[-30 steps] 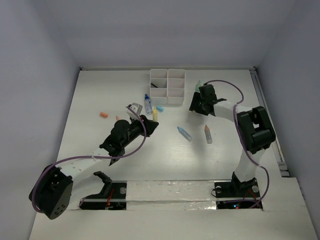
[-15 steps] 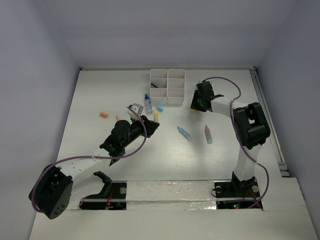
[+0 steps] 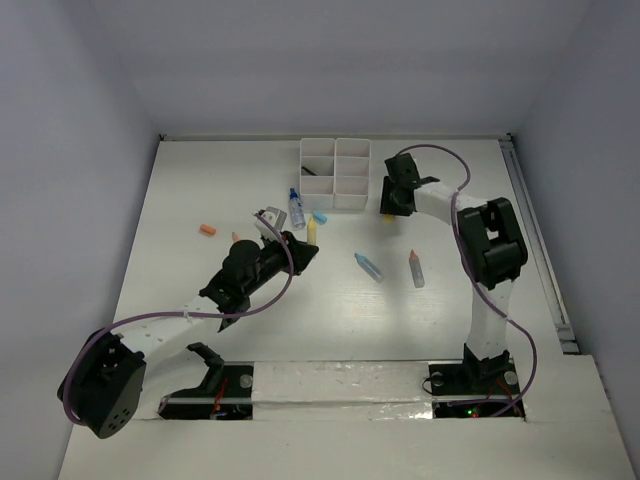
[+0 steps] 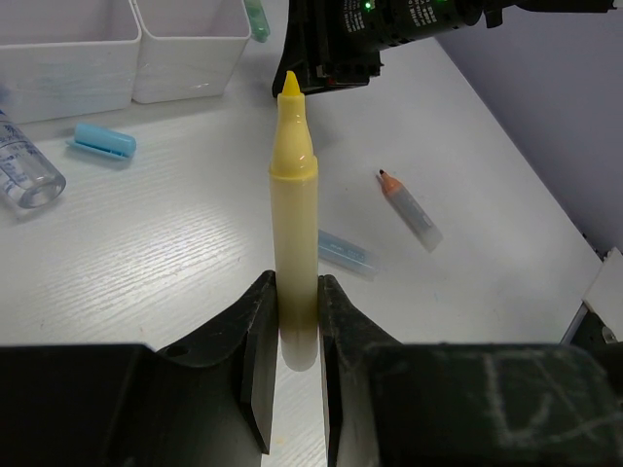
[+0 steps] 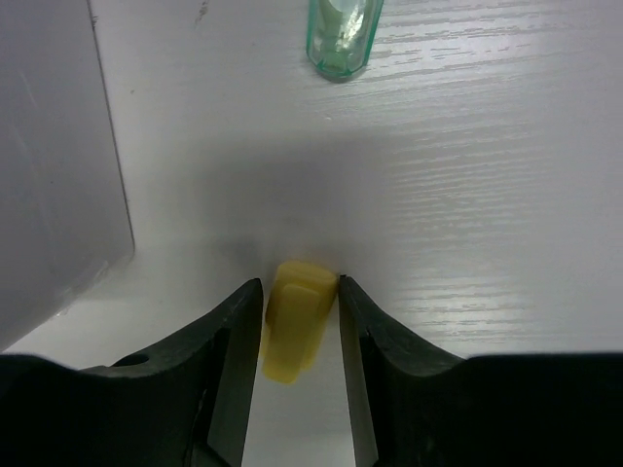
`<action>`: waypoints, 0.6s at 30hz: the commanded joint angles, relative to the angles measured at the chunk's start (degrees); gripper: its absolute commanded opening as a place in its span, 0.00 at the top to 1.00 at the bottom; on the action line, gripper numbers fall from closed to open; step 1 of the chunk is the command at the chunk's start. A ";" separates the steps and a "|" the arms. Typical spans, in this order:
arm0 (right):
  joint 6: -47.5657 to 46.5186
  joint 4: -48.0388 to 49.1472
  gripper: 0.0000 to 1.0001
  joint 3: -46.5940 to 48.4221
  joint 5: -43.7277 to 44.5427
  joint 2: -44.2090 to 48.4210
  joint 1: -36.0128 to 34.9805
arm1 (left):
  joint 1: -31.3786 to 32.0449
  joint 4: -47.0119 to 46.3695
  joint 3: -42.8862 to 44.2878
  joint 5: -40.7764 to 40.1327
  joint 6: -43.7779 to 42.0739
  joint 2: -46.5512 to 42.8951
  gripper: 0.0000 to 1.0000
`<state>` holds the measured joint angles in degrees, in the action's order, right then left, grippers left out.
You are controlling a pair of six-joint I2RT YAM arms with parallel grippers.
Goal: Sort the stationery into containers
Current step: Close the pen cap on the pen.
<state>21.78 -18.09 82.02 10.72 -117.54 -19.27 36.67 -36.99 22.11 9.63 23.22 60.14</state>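
My left gripper (image 4: 292,311) is shut on the lower barrel of an uncapped yellow marker (image 4: 294,195), which points up and away from it; from above the marker (image 3: 311,232) sits left of centre, with the gripper (image 3: 300,245) at its near end. My right gripper (image 5: 300,302) is down at the table beside the white compartment organizer (image 3: 335,175). A small yellow cap (image 5: 295,326) lies between its fingers. The right finger touches the cap; a thin gap shows on the left side. From above the right gripper (image 3: 388,205) hides most of the cap.
A green marker (image 5: 341,34) lies just beyond the right gripper, and the organizer wall (image 5: 49,146) is close on its left. Loose on the table: blue cap (image 3: 320,217), clear bottle (image 3: 296,208), blue marker (image 3: 368,267), orange-tipped marker (image 3: 415,268), orange cap (image 3: 207,230).
The right arm has swung left a little, its gripper staying down by the organizer's right side. The left arm and its yellow marker have not moved.
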 commanded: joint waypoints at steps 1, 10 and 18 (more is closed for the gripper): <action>-2.18 -4.06 0.60 1.74 2.81 -2.08 -0.95 | 0.25 -2.12 0.39 0.74 -0.37 -1.43 1.00; -1.57 -2.23 0.92 0.08 4.75 -0.25 -1.48 | 0.25 -2.47 0.39 1.27 -0.28 -1.34 1.00; 1.75 14.11 0.96 -15.56 -3.42 26.60 -3.75 | 0.78 -4.84 0.74 5.31 0.59 1.65 1.00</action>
<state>20.82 -14.57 69.32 11.11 -103.46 -20.69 37.12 -37.74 22.11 12.16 23.40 61.19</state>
